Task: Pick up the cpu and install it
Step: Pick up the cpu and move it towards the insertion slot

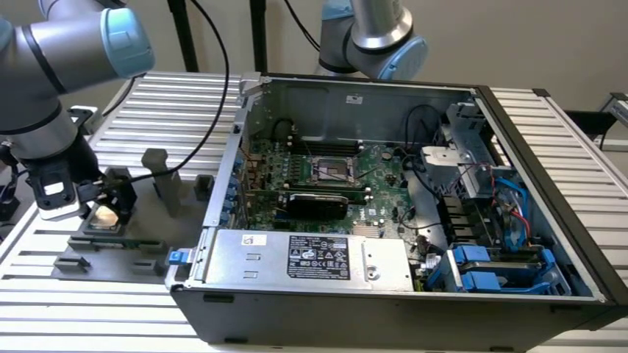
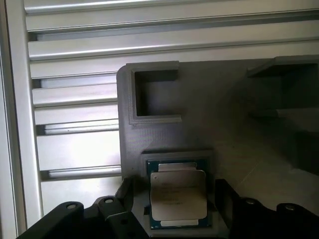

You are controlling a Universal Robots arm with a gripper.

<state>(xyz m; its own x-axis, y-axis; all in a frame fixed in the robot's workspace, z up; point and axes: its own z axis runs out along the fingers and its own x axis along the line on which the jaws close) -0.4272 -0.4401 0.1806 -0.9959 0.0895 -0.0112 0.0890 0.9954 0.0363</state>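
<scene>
The cpu (image 2: 178, 194), a flat square chip with a pale metal top and a green rim, lies in a pocket of the grey fixture (image 2: 224, 109). My gripper (image 2: 174, 191) is lowered over it, a dark finger (image 2: 225, 199) standing on each side with a narrow gap to the chip's edges, so the jaws are open around it. In the exterior view the gripper (image 1: 103, 209) sits over the cpu (image 1: 102, 215) at the exterior view's left, outside the computer case (image 1: 549, 213). The motherboard socket (image 1: 334, 170) lies open inside the case.
An empty square pocket (image 2: 154, 94) in the fixture lies beyond the chip. Grey upright posts (image 1: 157, 176) stand on the fixture. A second arm's base (image 1: 378, 37) is behind the case. A power supply (image 1: 304, 257) and cables fill the case's near side.
</scene>
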